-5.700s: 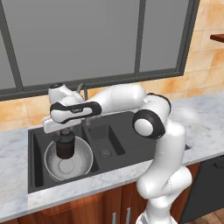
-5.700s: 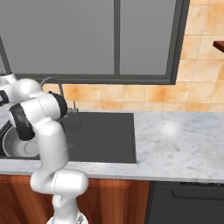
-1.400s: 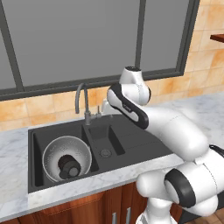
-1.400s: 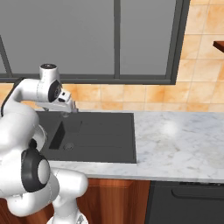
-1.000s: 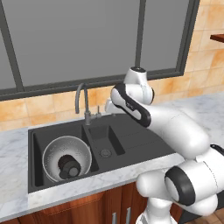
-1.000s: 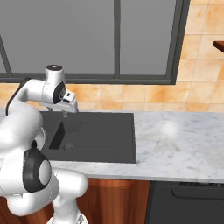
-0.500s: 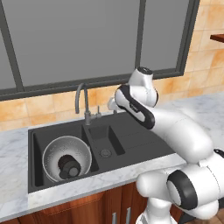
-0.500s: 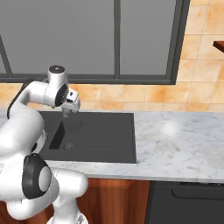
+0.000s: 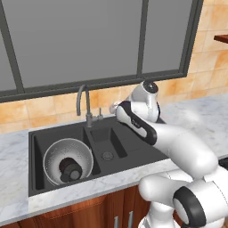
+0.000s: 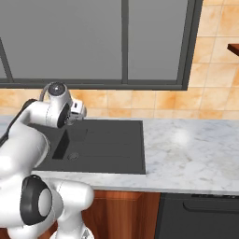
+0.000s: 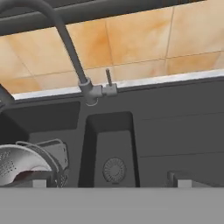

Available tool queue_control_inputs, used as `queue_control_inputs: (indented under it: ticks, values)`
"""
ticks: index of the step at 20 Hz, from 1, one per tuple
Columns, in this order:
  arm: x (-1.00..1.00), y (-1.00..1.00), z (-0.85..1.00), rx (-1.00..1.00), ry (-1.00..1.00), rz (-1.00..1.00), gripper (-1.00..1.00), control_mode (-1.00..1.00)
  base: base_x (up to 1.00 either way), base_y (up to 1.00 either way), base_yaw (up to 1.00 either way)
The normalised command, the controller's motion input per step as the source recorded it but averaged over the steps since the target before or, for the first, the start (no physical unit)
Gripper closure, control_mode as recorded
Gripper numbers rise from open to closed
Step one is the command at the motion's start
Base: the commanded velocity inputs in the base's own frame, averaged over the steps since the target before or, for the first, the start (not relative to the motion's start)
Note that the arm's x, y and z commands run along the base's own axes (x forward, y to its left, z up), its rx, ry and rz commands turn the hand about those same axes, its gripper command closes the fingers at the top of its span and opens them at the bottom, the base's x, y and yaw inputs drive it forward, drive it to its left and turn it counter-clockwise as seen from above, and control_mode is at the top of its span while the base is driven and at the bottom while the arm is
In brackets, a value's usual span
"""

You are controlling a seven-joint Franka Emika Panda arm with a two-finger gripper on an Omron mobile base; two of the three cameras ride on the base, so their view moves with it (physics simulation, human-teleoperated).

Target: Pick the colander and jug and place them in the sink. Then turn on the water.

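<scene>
Both colander and jug stayed in the sink; spread hand drifted right.

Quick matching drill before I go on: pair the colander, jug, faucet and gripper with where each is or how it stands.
Things:
1. colander
2. jug
3. faucet
4. gripper

Places or states:
A. open, holding nothing, right of the faucet
B. in the sink's left basin
C. inside the colander
D. no water running

Pairs: 1-B, 2-C, 3-D, 4-A
</scene>
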Motion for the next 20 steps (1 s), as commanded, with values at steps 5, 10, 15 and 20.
queue_control_inputs:
  ticks: [5,10,15,20]
  values:
    - [0.22,-0.01,-0.02,0.03,-0.39,0.03,-1.0,-1.0,0.0,0.0,0.0]
    - [0.16,0.0,0.0,0.01,-0.13,0.22,-1.0,-1.0,0.0,0.0,0.0]
    - [0.06,-0.18,0.0,0.0,-0.02,0.29,-1.0,-1.0,0.0,0.0,0.0]
    - [0.04,-0.09,0.0,0.0,-0.05,0.19,-1.0,-1.0,0.0,0.0,0.0]
